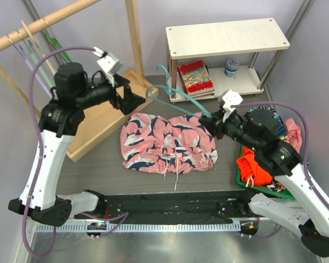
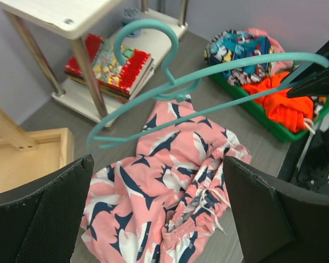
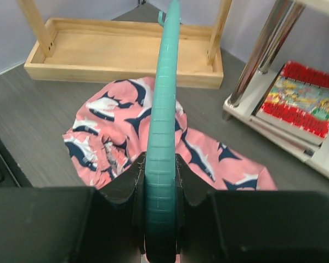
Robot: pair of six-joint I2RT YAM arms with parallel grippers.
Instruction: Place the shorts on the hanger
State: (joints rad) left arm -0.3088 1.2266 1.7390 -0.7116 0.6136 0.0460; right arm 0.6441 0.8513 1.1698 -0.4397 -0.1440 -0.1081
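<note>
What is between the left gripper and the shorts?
The hanger, clamped in the right gripper, crosses between the open left gripper and the shorts; the left wrist view shows it.

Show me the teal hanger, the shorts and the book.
hanger [image 3: 162, 126]: right wrist view, middle of its bar.
shorts [image 1: 153, 137]: top view, left half of the pink fabric.
book [image 3: 304, 101]: right wrist view, its colourful cover.

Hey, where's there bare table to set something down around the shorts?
Bare tabletop lies left of the shorts, beside the wooden rack base, and in a strip along their near edge. Crowded on the right: green bin, and the hanger held over the shorts.
</note>
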